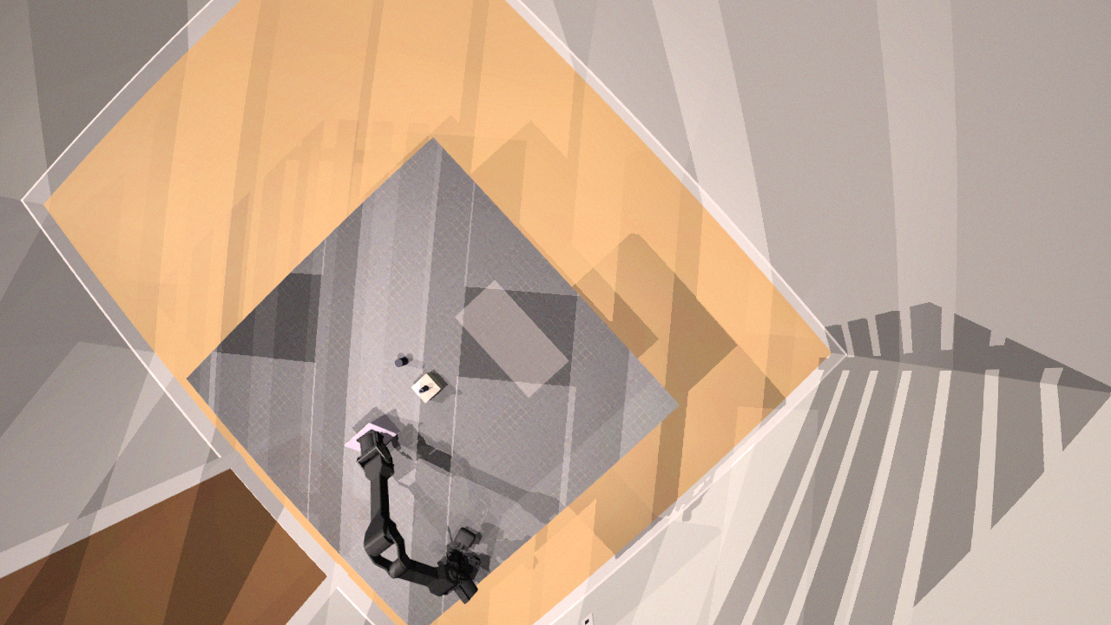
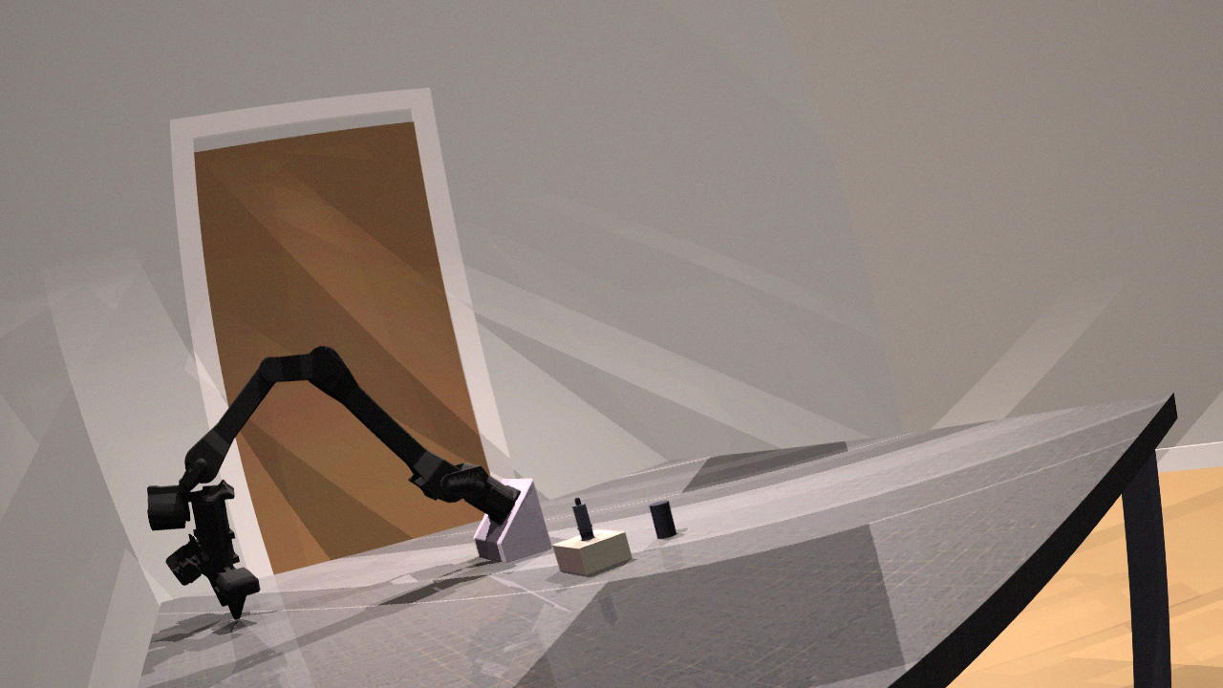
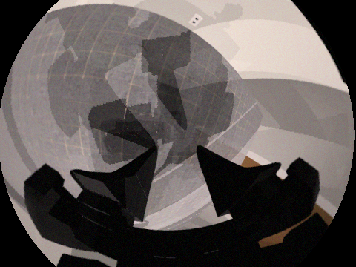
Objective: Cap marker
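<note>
The dark marker [image 1: 424, 387] [image 2: 582, 517] stands upright in the beige holder block [image 1: 436, 378] [image 2: 598, 554] near the middle of the grey table [image 1: 325, 326] [image 2: 855, 548]. The dark cap [image 1: 399, 361] [image 2: 661, 519] stands loose on the table just beyond the block. My gripper [image 1: 463, 581] [image 2: 235, 609] [image 3: 177, 148] is half open and empty. It points down close to the table surface near the table's edge, far from the marker and cap. The wrist view shows only shadowed table between the fingers.
The arm rises from a pink wedge mount [image 2: 529, 524] [image 1: 357, 437] next to the holder block. A brown door [image 2: 325, 325] stands behind the arm. The table's dark edge [image 2: 1068, 530] runs along the right, with orange floor [image 2: 1180, 556] beyond.
</note>
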### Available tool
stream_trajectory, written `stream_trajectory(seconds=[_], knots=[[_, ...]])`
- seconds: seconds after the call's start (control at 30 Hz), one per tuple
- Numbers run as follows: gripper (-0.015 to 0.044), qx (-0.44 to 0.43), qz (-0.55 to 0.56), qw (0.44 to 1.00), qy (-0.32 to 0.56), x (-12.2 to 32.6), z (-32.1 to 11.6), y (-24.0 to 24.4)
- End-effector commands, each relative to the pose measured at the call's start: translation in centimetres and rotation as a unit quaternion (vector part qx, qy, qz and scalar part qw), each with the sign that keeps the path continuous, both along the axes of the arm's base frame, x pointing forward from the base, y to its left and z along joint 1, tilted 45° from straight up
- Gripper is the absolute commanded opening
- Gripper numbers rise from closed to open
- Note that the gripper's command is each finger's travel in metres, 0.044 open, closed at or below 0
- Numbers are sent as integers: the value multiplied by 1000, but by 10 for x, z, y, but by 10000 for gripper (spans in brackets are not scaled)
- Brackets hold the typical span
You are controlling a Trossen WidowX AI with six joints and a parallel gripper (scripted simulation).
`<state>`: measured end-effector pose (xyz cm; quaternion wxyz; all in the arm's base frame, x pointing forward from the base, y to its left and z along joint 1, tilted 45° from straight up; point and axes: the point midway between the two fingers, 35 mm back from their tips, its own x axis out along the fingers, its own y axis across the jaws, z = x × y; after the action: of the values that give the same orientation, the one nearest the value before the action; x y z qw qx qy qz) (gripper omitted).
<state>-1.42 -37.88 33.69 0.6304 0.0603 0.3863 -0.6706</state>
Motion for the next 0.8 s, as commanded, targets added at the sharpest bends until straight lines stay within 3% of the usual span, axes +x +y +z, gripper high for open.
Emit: stream_trajectory(seconds=[0.0,0.4,0.77], knots=[[242,-23,81,996,-30,70,3,6],[242,32,250,959,-131,248,-36,67],[242,156,367,912,-95,357,-112,174]])
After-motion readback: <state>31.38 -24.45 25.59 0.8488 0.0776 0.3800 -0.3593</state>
